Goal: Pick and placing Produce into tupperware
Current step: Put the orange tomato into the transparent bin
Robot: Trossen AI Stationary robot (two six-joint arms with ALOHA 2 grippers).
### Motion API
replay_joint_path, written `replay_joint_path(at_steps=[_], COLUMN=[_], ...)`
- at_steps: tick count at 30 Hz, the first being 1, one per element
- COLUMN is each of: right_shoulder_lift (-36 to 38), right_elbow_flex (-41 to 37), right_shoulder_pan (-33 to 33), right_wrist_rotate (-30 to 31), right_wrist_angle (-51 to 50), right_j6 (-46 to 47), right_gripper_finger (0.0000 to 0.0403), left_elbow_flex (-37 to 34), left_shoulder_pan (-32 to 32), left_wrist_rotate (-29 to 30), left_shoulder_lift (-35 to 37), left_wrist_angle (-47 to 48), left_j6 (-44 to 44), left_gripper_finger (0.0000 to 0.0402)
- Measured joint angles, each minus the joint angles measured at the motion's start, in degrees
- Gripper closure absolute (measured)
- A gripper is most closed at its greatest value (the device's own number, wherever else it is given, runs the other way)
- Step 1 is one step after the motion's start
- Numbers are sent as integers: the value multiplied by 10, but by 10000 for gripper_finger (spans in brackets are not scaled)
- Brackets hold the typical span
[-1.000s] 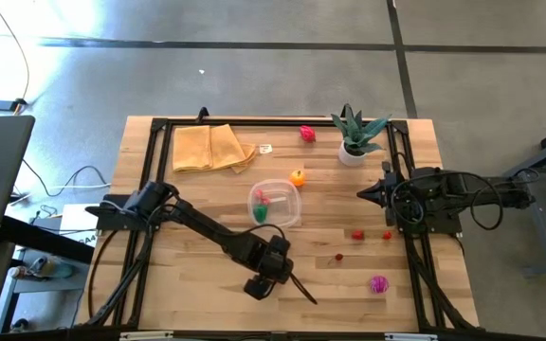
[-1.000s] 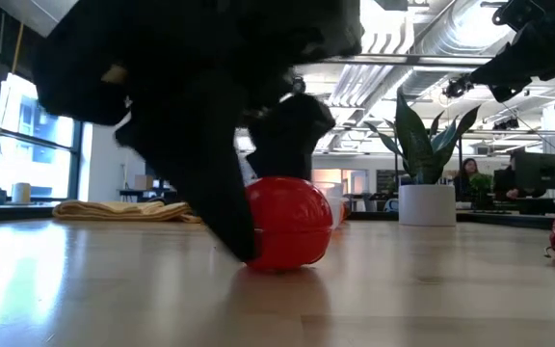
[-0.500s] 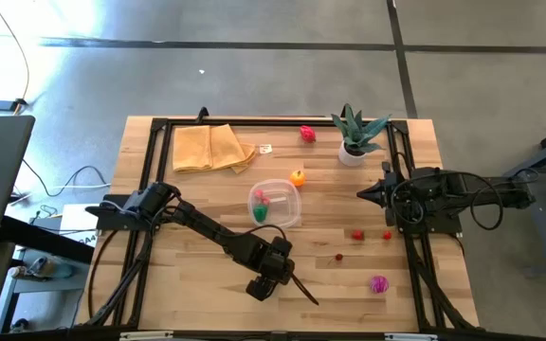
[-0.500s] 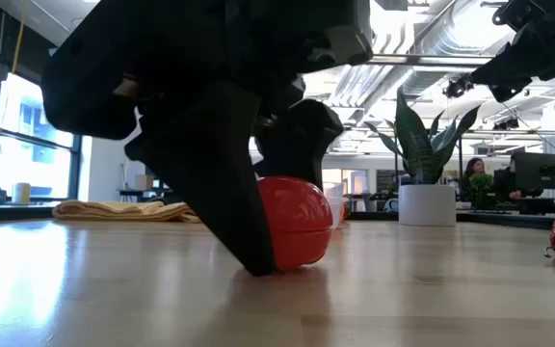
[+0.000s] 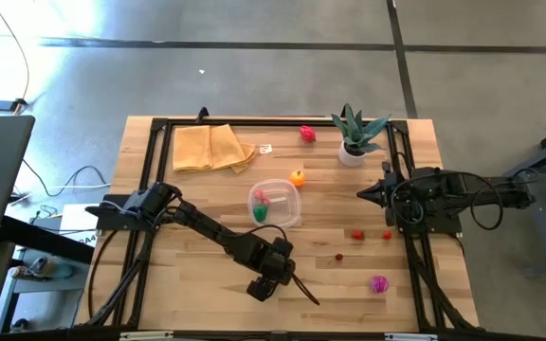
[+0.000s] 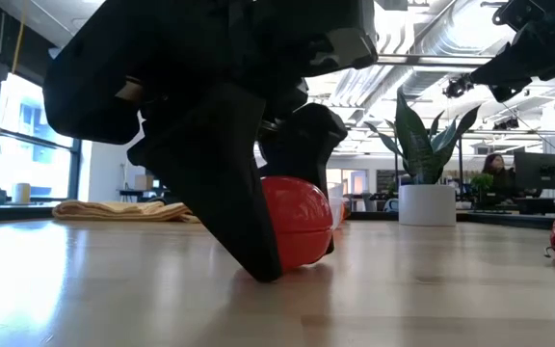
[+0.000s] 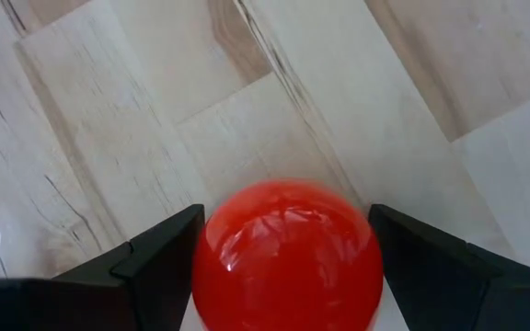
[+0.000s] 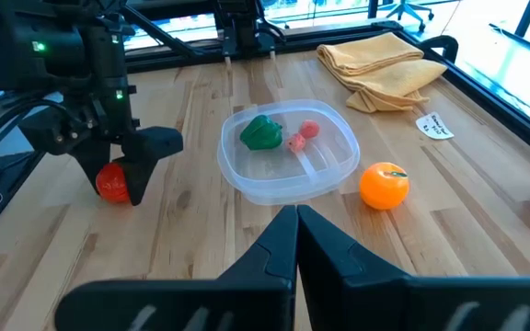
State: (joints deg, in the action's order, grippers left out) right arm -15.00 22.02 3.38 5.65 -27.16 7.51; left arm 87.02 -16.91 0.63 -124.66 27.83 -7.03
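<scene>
Resting on the wooden table (image 5: 207, 284) near its front edge, a red toy ball (image 7: 286, 257) sits between the left gripper's (image 7: 286, 267) spread fingers, apart from the tupperware (image 5: 275, 203), while the right gripper (image 8: 294, 221), fingers pressed together, waits by the right edge.

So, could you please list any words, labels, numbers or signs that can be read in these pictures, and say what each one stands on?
Nothing in these pictures can be read as text.
Small white tag on the table beside the folded tan cloth: it carries dark print, too small and blurred to read.
Clear container, orange toy fruit, red ball, white plant pot: no lettering visible.
</scene>
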Motion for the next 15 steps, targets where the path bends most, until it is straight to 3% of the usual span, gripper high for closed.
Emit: replay_joint_path(at_steps=[10, 15], right_shoulder_lift=[0, 0], right_elbow_flex=[0, 0], right_shoulder_pan=[0, 0], right_wrist_rotate=[0, 0], right_wrist_angle=[0, 0], right_j6=[0, 0], right_gripper_finger=[402, 402], left_elbow_flex=[0, 0], left_shoulder_pan=[0, 0], left_wrist_rotate=[-3, -3], left_shoulder_lift=[0, 0], left_wrist_angle=[5, 4], left_j6=[1, 1], left_gripper_finger=[155, 141])
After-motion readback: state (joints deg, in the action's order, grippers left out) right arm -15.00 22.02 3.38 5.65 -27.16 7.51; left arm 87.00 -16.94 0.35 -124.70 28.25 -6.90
